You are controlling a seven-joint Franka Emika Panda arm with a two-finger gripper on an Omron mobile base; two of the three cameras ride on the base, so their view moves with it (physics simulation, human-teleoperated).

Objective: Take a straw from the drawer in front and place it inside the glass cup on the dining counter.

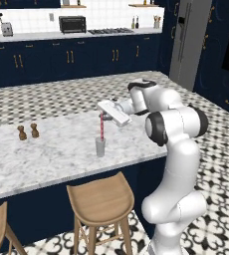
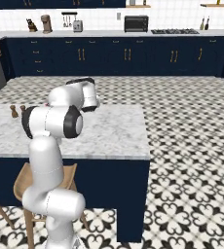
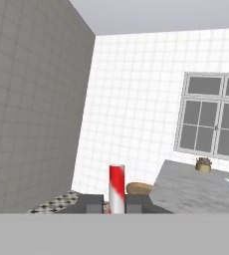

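Navy cabinets run along the far wall of the kitchen, under a white tiled backsplash, with a toaster oven (image 1: 72,23) on the worktop and a patterned black-and-white floor between that wall and the counter (image 1: 47,149). Marble tops the counter, which stands on a navy base with wooden stools (image 1: 100,201) tucked against its near side.

On the marble, near the arm's end of the slab, stands the cup (image 1: 100,147), upright. Rising out of it is the straw (image 1: 102,127), upright or close to it, its lower end inside the glass and its upper end reaching up to the gripper (image 1: 104,114). From the left base view the white hand lies nearly level just above the cup, fingers pointing left along the counter. In the hand view the straw (image 3: 116,189) shows as a red-and-white striped tube standing between the two dark fingertips (image 3: 91,203), which sit close on either side of it; they appear to be pinching it, though the contact itself is hard to make out at this angle.

Two brown shakers (image 1: 28,131) stand together farther along the counter, well apart from the cup. From the right base view the arm's own bulk hides the cup and straw, and the shakers (image 2: 17,111) peek out beside its shoulder.
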